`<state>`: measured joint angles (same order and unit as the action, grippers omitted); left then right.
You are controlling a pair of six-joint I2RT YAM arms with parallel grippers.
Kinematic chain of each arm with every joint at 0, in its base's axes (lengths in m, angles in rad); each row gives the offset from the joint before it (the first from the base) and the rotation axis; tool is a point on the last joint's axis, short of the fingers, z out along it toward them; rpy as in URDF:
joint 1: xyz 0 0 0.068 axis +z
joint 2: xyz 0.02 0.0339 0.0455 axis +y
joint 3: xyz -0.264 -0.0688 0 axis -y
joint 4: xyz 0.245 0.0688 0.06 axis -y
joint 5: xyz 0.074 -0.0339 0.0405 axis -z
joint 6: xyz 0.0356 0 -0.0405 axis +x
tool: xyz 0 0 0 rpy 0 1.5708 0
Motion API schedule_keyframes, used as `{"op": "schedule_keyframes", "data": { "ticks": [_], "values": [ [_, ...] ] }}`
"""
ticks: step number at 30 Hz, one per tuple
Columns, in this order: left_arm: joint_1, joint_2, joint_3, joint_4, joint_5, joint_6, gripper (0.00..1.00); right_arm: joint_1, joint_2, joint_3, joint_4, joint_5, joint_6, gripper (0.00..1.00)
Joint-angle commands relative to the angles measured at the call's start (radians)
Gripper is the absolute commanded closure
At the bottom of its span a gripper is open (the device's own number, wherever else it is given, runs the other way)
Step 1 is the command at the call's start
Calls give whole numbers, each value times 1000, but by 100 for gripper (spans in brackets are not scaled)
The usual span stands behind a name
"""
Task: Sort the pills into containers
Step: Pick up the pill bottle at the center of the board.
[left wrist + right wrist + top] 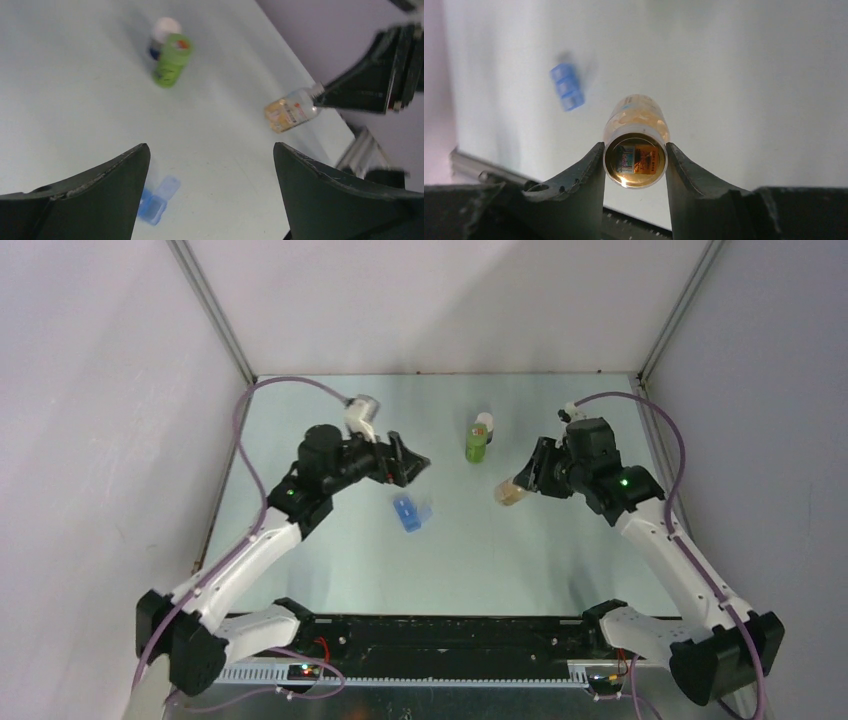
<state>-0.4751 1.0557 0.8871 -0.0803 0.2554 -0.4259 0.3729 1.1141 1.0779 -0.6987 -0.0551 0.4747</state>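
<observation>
Right gripper (635,156) is clamped on the neck of the clear plastic bottle of orange pills (636,116), one finger on each side. The bottle is tilted, its base pointing toward the middle of the pale metal table (520,560). Over on the other side, the left gripper (410,462) hangs with its fingers spread wide, nothing between them. Just below it lies the small blue plastic pill box (410,512), lid open. Near the back stands a green bottle (477,444), a white-capped container (484,423) right behind it.
</observation>
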Motion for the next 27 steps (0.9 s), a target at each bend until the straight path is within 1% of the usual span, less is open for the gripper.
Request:
{"op": "schedule_keyframes", "data": {
  "ticks": [1, 2, 3, 4, 5, 6, 7, 8, 9, 11, 13, 14, 15, 16, 19, 21, 23, 27],
  "values": [
    [-109, 86, 71, 185, 304, 256, 2, 15, -68, 49, -2, -286, -16, 70],
    [-119, 116, 86, 145, 347, 345, 1, 21, -84, 55, 5, -322, -8, 69],
    [-130, 134, 134, 83, 436, 385, 1, 41, -94, 57, 23, -328, -2, 69],
    [-134, 174, 163, 51, 474, 455, 1, 55, -110, 59, 33, -328, 4, 69],
    [-142, 196, 218, 3, 532, 481, 2, 82, -117, 60, 53, -331, 5, 69],
    [-147, 240, 263, -9, 588, 506, 2, 103, -123, 60, 71, -341, 7, 69],
    [-150, 262, 281, -25, 619, 514, 3, 115, -124, 62, 77, -345, 0, 69],
    [-160, 304, 312, -41, 680, 540, 3, 131, -123, 64, 81, -349, -6, 69],
    [-165, 321, 326, -80, 700, 559, 4, 135, -122, 67, 82, -347, -16, 69],
    [-193, 377, 357, -152, 711, 646, 5, 135, -117, 71, 85, -360, -35, 68],
    [-222, 409, 382, -222, 699, 694, 5, 131, -100, 91, 80, -379, -53, 68],
    [-239, 420, 394, -244, 688, 699, 5, 132, -93, 109, 74, -387, -62, 68],
    [-245, 434, 397, -246, 666, 682, 8, 137, -79, 118, 72, -395, -77, 68],
    [-254, 440, 398, -238, 659, 670, 11, 139, -74, 132, 69, -399, -82, 68],
    [-260, 440, 372, -165, 663, 589, 12, 144, -68, 147, 83, -446, -100, 67],
    [-265, 424, 349, -136, 675, 569, 11, 144, -69, 154, 95, -477, -103, 67],
    [-274, 400, 316, -116, 657, 557, 11, 145, -70, 157, 100, -503, -103, 66],
    [-278, 348, 289, -99, 637, 547, 17, 145, -79, 158, 113, -558, -99, 66]
  ]
}}
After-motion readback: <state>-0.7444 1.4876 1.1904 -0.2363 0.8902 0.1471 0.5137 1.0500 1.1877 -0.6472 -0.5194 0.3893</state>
